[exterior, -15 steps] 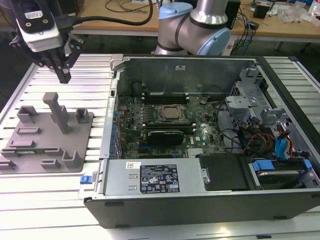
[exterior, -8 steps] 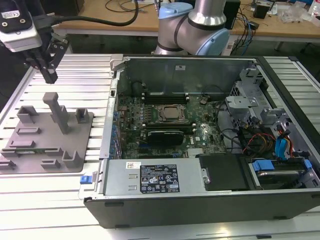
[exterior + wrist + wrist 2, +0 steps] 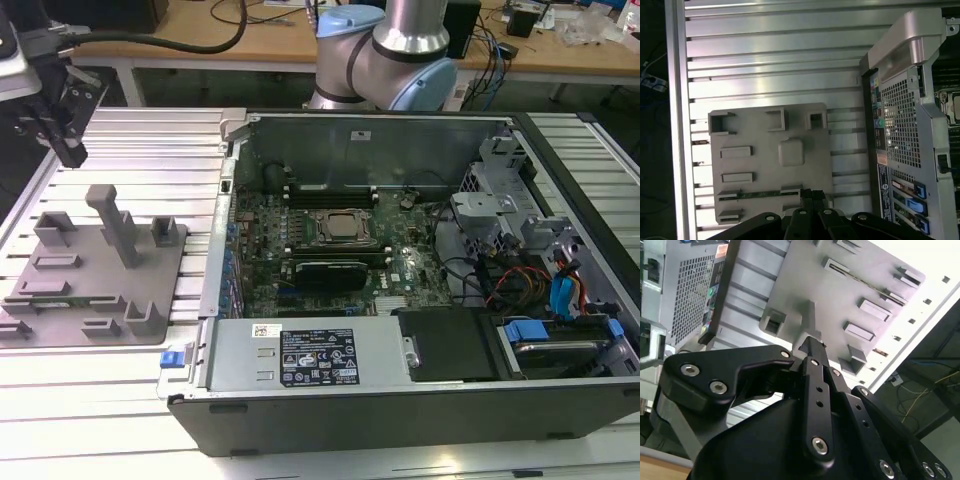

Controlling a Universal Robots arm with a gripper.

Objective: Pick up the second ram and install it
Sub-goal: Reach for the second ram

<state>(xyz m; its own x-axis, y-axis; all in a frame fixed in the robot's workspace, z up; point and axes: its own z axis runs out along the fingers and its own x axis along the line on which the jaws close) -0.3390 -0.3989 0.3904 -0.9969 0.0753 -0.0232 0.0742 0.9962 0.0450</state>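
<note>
First wrist view had the gripper (image 3: 813,192) closest to the lens. Its fingers looked pinched together with nothing between them, so empty as far as I could tell. Just past the tips sat the grey holder (image 3: 760,165), and the ram (image 3: 760,194) was bridging two of its blocks, on its long edge by the look of it, near the gripper but not touching. The second wrist view caught the same ram (image 3: 867,282) as a thin line. I'd guess it's light and stiff but touchy: thin board, bare chips, contacts along one long edge. So the safe hold would be across the flat faces around mid-length, well off the contacts. Further out was the open case (image 3: 905,125), and the exterior view showed the motherboard (image 3: 270,215) inside it.
</note>
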